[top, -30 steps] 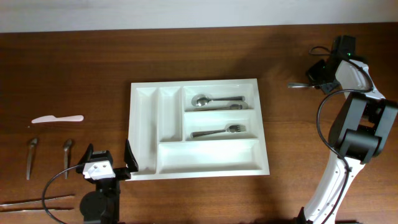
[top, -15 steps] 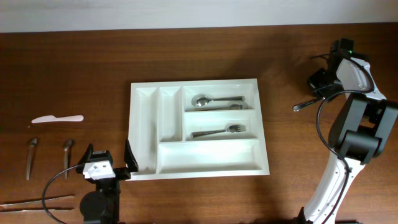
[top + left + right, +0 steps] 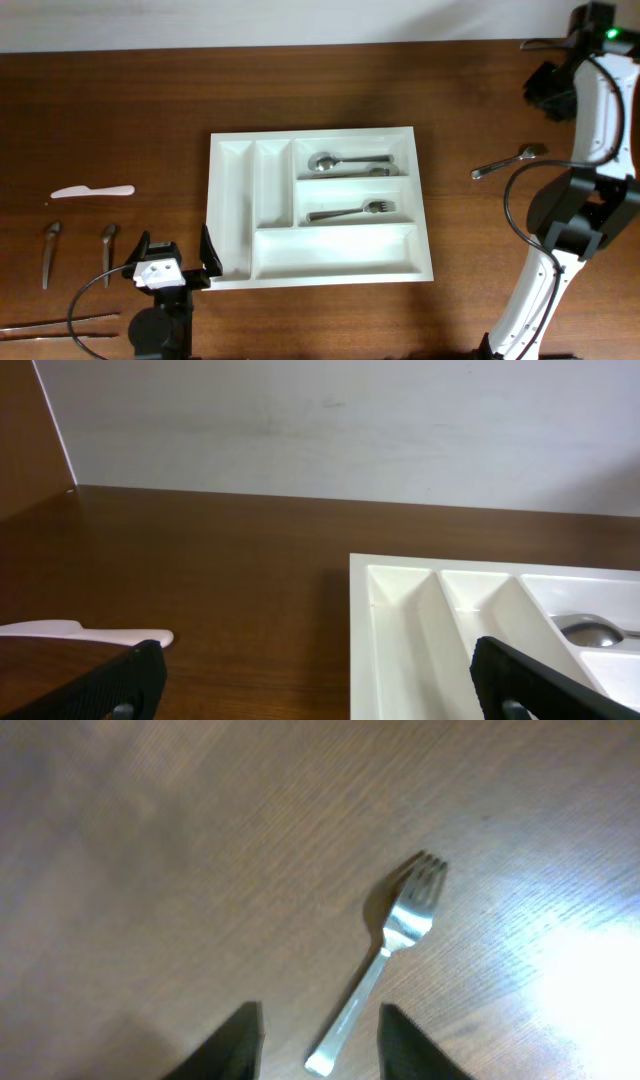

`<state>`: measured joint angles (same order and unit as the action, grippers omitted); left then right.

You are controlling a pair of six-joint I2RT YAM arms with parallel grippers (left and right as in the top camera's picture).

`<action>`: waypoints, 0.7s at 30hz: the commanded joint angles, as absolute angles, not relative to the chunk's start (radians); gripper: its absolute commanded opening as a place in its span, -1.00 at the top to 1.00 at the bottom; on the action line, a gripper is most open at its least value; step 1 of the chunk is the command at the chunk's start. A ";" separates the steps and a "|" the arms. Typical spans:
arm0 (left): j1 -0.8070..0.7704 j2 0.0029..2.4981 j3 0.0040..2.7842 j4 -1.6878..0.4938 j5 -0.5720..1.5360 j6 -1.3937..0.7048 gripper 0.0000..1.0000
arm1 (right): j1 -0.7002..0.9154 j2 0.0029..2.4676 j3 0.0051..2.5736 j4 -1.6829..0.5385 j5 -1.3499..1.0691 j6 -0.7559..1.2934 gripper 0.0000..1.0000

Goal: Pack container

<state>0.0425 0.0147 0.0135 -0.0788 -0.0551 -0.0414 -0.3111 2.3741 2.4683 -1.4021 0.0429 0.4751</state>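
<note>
The container, a large white five-compartment tray [image 3: 232, 210], lies mid-table and shows in the left wrist view [image 3: 420, 620]. It holds a spoon [image 3: 340, 160] and a fork [image 3: 350, 211] in two of its wide compartments. Another metal fork [image 3: 508, 160] lies loose on the table to the tray's right. In the right wrist view this fork [image 3: 385, 950] lies flat below my right gripper [image 3: 320, 1045], which is open and empty above its handle end. From overhead the right gripper [image 3: 548, 88] is raised at the far right. My left gripper [image 3: 175, 262] is open and empty at the tray's front-left corner [image 3: 315, 665].
A white plastic knife [image 3: 92, 191] lies at the left, also in the left wrist view [image 3: 85, 631]. Two small spoons [image 3: 50, 250] [image 3: 108, 240] lie in front of it. Two long thin chopsticks lie at the front left edge.
The right gripper carried the fork toward me, let it go on the table, then pulled up and away to the far right. The left arm has not moved.
</note>
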 commanded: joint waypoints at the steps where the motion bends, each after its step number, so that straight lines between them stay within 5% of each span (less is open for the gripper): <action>1: 0.049 0.005 0.009 -0.080 -0.045 -0.022 -0.98 | -0.333 2.362 2.604 -1.539 0.061 0.459 -0.02; 10: 0.049 0.005 0.009 -0.080 -0.045 -0.022 -0.98 | -0.387 2.360 2.605 -1.699 0.061 0.539 -0.24; 15: 0.049 0.005 0.009 -0.080 -0.044 -0.022 -0.98 | -0.420 2.361 2.539 -1.692 0.065 0.619 -0.98; 21: 0.049 0.005 0.009 -0.080 -0.045 -0.022 -0.99 | -0.426 2.361 2.263 -1.526 -0.012 0.626 -0.98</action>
